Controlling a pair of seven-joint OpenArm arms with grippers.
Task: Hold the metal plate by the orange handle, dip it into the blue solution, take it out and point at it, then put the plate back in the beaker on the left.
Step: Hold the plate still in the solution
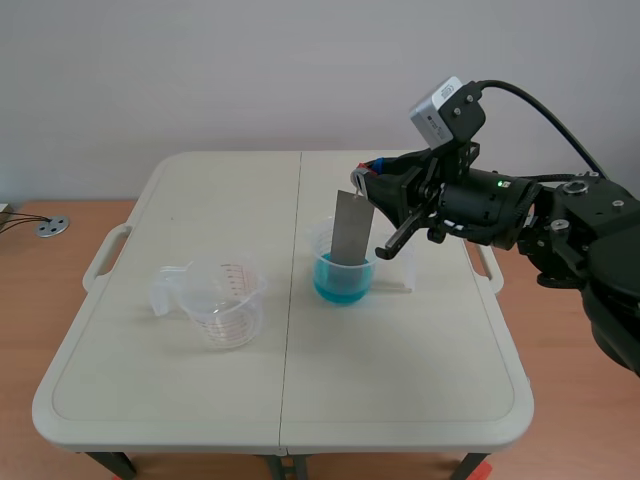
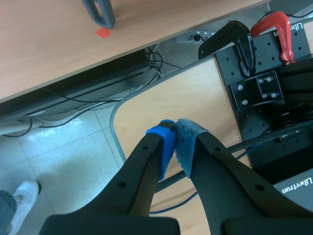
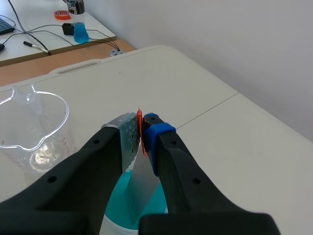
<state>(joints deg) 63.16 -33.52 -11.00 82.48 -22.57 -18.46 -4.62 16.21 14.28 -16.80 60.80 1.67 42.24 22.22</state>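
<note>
Right gripper point(image 3: 142, 129) clamped on orange handle point(image 3: 139, 116). Metal plate point(image 1: 352, 228) hangs upright, lower edge in blue solution point(image 1: 342, 282), right of empty beaker point(image 1: 226, 300) on tabletop point(image 1: 400, 380). Plate judged thin, stiff, light, slick once wet: hold by handle only. Left gripper point(image 2: 175, 137) closed on nothing, off the tabletop. Label point(image 2: 296, 185) nearby reads "Libertron"; beaker graduations illegible.
</note>
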